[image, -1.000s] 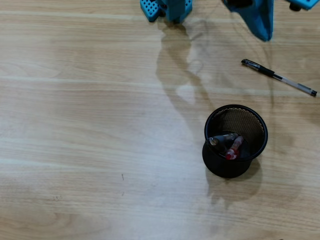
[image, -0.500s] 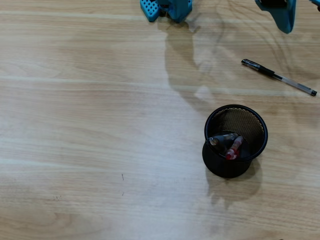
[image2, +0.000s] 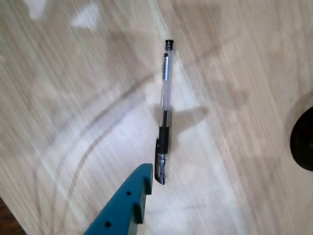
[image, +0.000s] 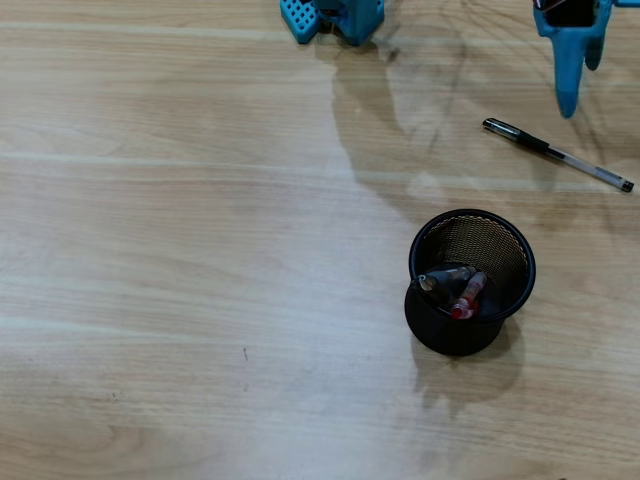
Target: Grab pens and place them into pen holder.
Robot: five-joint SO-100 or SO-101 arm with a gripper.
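Your gripper (image: 572, 95) hangs at top right of overhead view, blue finger (image2: 128, 203) pointing down toward black-capped clear pen (image: 557, 155), tip near but apart. Holds nothing; opening width can't tell, only one finger clear. Pen lies flat on table (image: 200, 250), up-right of pen holder (image: 471, 281). Holder upright, red pen (image: 467, 296) and dark pen (image: 446, 278) leaning inside.

Count: pens, holder, grippers

1 pen (image: 556, 153) lay loose on the table (image: 180, 250); approx. 2 pen ends (image: 455, 288) showed inside the 1 pen holder (image: 470, 280), exact no. unclear. 2 blue grippers (image: 575, 85) in overhead view, w/ 1 finger (image2: 124, 205) in wrist view.
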